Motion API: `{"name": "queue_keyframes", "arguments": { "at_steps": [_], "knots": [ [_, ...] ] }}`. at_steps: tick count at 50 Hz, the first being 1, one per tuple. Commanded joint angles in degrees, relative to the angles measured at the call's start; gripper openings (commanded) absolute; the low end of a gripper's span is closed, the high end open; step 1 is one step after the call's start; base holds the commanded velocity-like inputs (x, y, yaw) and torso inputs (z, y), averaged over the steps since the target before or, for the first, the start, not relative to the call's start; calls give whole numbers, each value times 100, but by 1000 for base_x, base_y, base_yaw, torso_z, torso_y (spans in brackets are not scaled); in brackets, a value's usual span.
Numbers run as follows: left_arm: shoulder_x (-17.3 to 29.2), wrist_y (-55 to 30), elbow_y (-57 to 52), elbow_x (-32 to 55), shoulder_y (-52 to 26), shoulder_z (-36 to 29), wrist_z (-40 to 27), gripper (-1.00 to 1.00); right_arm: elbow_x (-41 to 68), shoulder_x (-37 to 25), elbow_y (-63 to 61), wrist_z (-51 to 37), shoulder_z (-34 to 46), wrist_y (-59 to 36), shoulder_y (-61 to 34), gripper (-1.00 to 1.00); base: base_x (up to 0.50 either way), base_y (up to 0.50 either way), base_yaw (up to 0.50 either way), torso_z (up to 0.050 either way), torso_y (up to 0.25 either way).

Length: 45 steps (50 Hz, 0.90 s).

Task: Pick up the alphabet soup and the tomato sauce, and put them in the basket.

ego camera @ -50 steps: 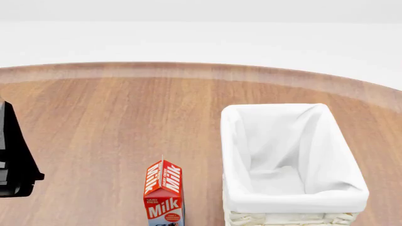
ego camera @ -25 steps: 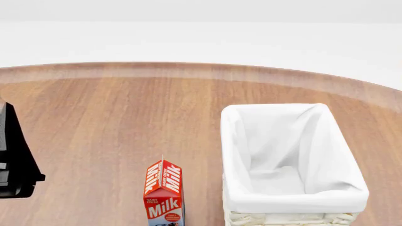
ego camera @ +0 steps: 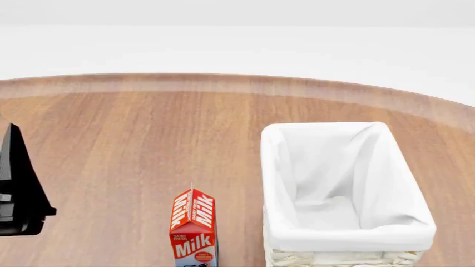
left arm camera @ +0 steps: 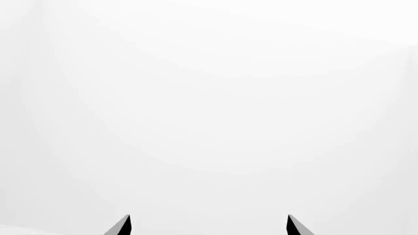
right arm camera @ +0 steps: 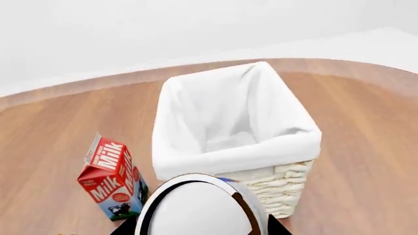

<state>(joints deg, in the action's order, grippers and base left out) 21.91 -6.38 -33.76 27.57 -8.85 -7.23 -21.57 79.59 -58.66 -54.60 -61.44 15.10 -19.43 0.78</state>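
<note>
In the right wrist view a can with a silvery-white lid (right arm camera: 199, 210) fills the space between the fingers of my right gripper (right arm camera: 203, 229), which is shut on it. A sliver of blue label at its far edge marks it as the alphabet soup. It hangs just in front of the near end of the basket (right arm camera: 235, 157), a cream wicker box with a white liner and nothing visible inside. The head view has the basket (ego camera: 349, 238) at lower right. My left gripper (left arm camera: 209, 226) is open and faces blank white. The tomato sauce is out of view.
A red milk carton (ego camera: 194, 228) stands upright on the wooden table just left of the basket, also seen in the right wrist view as the milk carton (right arm camera: 111, 178). A black part of my left arm (ego camera: 19, 189) shows at the head view's left edge.
The black part of the left arm has crept slightly right and down in the head view. The basket and milk carton have not moved.
</note>
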Motion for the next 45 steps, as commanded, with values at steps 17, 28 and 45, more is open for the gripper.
{"name": "queue_keyframes", "arguments": {
  "at_steps": [17, 28, 45],
  "knots": [
    [28, 11, 13, -17, 4, -81, -20, 100, 1335, 385, 1859, 145, 654, -1928, -4879, -100, 0, 0, 0, 0, 1],
    [28, 39, 22, -21, 32, -113, -20, 100, 173, 898, 3087, 1300, 1077, -2112, -5458, -100, 0, 0, 0, 0, 0],
    [24, 22, 30, -48, 4, -165, -69, 100, -1521, 2033, 5988, 3386, 2044, -1735, -6151, -100, 0, 0, 0, 0, 1]
  ]
}}
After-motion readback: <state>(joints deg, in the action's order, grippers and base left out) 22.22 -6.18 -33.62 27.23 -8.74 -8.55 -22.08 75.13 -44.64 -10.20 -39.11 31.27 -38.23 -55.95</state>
